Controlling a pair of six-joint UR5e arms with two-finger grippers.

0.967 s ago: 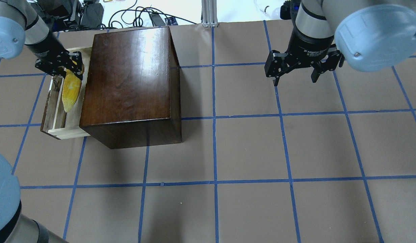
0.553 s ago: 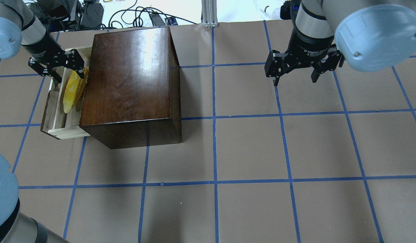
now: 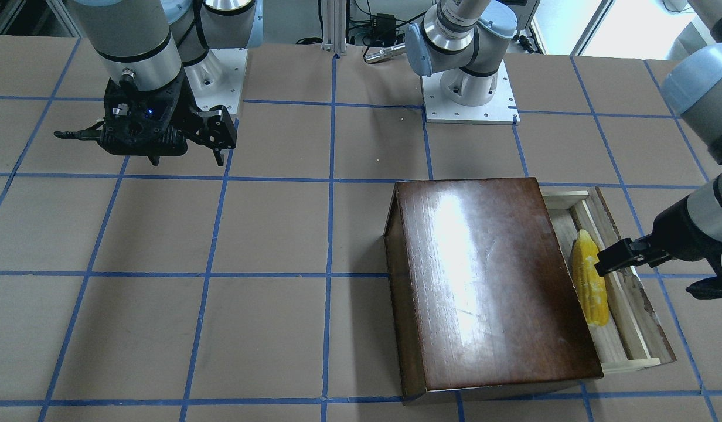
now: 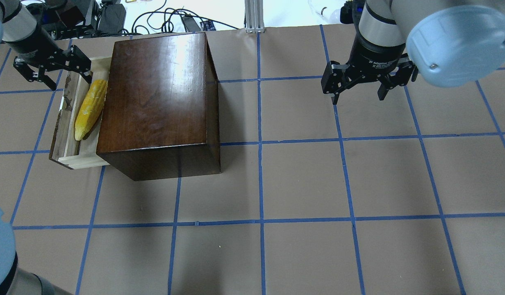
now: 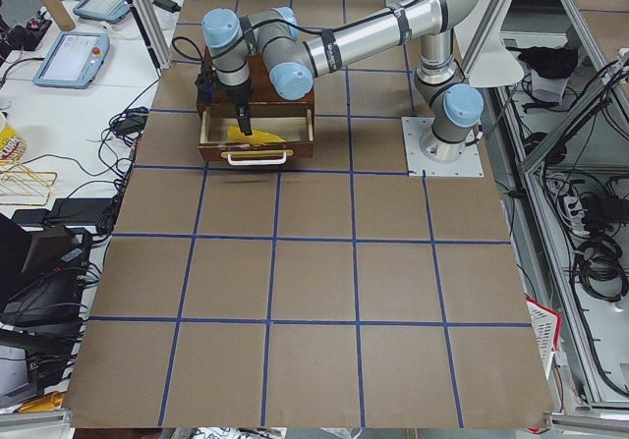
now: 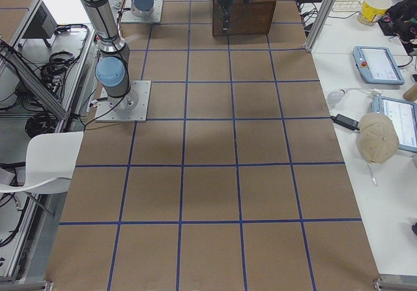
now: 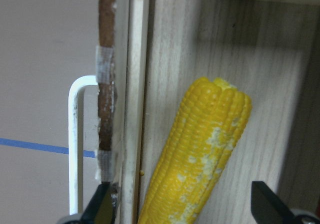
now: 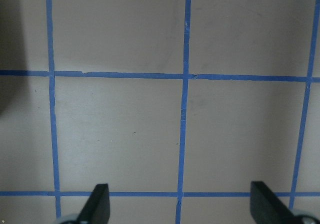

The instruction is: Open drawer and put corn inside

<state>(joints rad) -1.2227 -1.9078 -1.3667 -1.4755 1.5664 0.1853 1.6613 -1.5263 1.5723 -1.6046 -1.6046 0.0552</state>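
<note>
The drawer (image 4: 66, 135) is pulled out of the dark-brown box (image 4: 158, 94) toward the overhead view's left. The yellow corn (image 4: 89, 108) lies free on the drawer's pale wood floor, pointed end toward the robot. It also shows in the front view (image 3: 589, 284) and the left wrist view (image 7: 200, 159). My left gripper (image 4: 70, 84) is open and empty above the drawer's far end, its fingers spread either side of the corn's thick end without touching it. My right gripper (image 4: 358, 98) is open and empty above the table at the far right.
The drawer's metal pull (image 7: 75, 144) sticks out from its dark front panel. Cables and equipment (image 4: 170, 20) lie beyond the table's far edge. The brown table (image 4: 301, 184) with blue tape grid lines stretches right of the box.
My left gripper has opened, let go of the corn and drawn back up and away toward the far left. The corn has settled in the drawer. The right arm has not moved.
</note>
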